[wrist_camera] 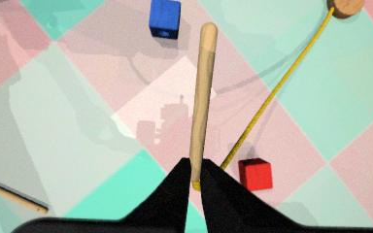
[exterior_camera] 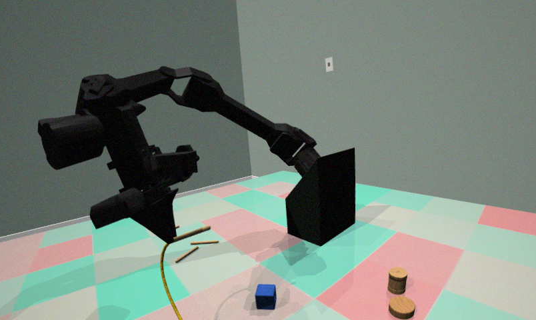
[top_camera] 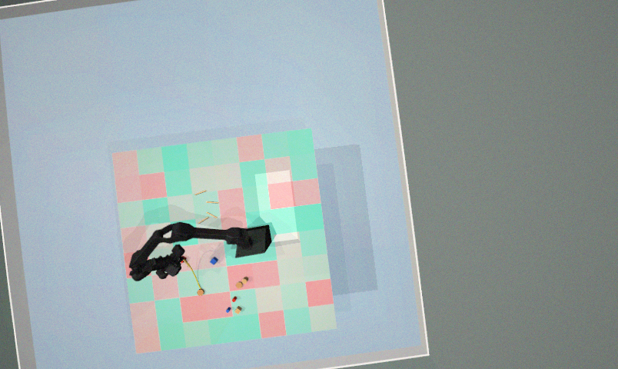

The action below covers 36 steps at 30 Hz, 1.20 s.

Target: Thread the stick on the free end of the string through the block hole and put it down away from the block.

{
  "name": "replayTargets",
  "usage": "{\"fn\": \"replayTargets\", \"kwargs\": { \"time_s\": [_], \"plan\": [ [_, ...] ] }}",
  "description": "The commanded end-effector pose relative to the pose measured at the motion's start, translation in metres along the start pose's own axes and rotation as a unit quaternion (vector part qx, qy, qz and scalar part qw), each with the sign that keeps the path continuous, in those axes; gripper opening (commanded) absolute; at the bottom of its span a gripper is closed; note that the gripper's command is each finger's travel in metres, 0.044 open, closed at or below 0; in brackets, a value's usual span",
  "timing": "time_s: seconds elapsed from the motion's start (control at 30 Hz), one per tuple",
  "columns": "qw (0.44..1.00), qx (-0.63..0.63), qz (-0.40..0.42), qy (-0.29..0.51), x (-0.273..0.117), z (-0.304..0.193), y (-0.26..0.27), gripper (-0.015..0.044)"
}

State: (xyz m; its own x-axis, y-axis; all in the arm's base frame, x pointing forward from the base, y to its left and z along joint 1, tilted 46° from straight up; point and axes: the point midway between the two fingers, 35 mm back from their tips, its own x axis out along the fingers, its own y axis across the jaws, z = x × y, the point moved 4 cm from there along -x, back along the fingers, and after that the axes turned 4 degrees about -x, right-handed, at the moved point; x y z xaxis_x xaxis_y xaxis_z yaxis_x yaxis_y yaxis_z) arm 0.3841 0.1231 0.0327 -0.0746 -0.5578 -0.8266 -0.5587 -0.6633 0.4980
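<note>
The block with the hole is a blue cube (top_camera: 214, 260) (exterior_camera: 265, 296) (wrist_camera: 165, 16) on the table; the hole shows as a dark spot on its near face in the wrist view. My gripper (exterior_camera: 173, 241) (wrist_camera: 194, 166) is shut on the end of the string's stick (exterior_camera: 192, 233) (wrist_camera: 203, 92), above the table. The stick's free end points upward in the wrist view, its tip to the right of the block there. The yellow string (top_camera: 194, 274) (exterior_camera: 164, 271) (wrist_camera: 276, 94) runs from the gripped end to the round wooden button (top_camera: 200, 292) (wrist_camera: 348, 6). The string is outside the block.
A red cube (wrist_camera: 255, 175) lies right of the fingers in the wrist view. Several loose sticks (top_camera: 201, 192) (exterior_camera: 187, 254) (wrist_camera: 15, 196) lie beyond the arm. Wooden round pieces (top_camera: 239, 284) (exterior_camera: 401, 307) and small red (top_camera: 234, 298), blue (top_camera: 228, 310) and tan (top_camera: 238, 310) objects lie farther off.
</note>
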Motion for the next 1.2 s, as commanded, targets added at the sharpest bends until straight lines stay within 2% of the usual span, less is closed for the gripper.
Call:
{"fn": "replayTargets", "kwargs": {
  "time_s": [0.0, 0.3, 1.17],
  "plan": [
    [1.0, 0.023, -0.006, -0.004, 0.001, 0.0, 0.001, 0.0],
    [1.0, 0.013, -0.004, 0.001, 0.0, -0.001, 0.0, 0.0],
    [0.998, 0.014, -0.002, 0.06, 0.033, 0.002, -0.009, 0.0]
  ]
}}
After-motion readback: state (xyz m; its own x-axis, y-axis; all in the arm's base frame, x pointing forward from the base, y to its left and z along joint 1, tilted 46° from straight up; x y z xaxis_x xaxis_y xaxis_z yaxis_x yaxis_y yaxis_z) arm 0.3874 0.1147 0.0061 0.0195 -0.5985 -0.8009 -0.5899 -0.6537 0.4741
